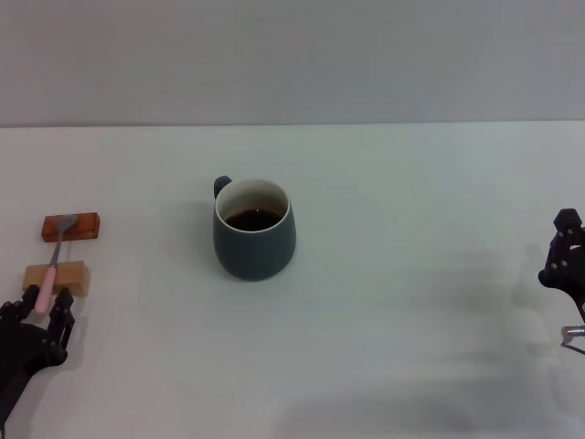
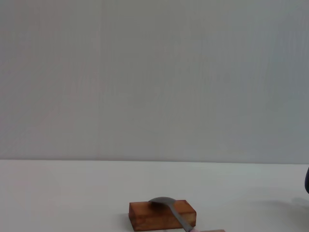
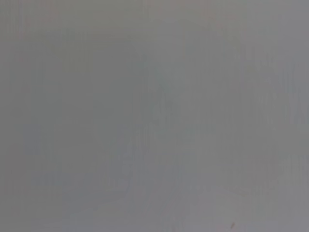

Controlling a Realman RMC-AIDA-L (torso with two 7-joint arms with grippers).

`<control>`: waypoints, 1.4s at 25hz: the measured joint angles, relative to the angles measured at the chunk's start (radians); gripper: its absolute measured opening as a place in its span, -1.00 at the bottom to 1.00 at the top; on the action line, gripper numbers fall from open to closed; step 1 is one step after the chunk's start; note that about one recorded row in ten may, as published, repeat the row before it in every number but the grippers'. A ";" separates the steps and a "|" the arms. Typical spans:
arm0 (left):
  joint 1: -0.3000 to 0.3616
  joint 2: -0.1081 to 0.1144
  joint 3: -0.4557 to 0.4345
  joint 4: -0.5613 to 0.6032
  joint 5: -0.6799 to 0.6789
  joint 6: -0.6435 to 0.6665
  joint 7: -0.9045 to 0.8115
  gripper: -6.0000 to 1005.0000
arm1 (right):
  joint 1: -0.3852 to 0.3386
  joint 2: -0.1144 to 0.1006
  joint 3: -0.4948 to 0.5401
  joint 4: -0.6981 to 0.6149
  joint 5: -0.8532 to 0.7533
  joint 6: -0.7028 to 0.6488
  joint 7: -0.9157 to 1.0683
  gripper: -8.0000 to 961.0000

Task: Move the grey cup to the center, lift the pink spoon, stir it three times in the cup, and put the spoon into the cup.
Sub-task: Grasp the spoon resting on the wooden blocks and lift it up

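The grey cup stands near the middle of the table, handle turned to the far left, with dark liquid inside. At the far left the pink spoon lies across two wooden blocks, its metal bowl resting on the far reddish block and its handle over the near pale block. My left gripper is at the spoon's near end, open, with one black finger on each side of the pink handle tip. The right gripper hangs at the table's right edge, away from everything.
The reddish block fills the low middle of the left wrist view, with a plain grey wall behind the table. The right wrist view shows only a blank grey surface. The white tabletop stretches between cup and right arm.
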 joint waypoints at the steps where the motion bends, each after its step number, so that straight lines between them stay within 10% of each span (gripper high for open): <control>1: 0.000 0.000 0.000 0.000 0.000 0.000 0.000 -0.21 | 0.000 0.000 0.000 0.000 0.000 0.000 0.000 -0.99; 35: 0.006 -0.001 0.010 -0.038 -0.001 0.024 0.130 -0.70 | -0.006 0.000 -0.011 0.003 0.000 -0.005 0.000 -0.98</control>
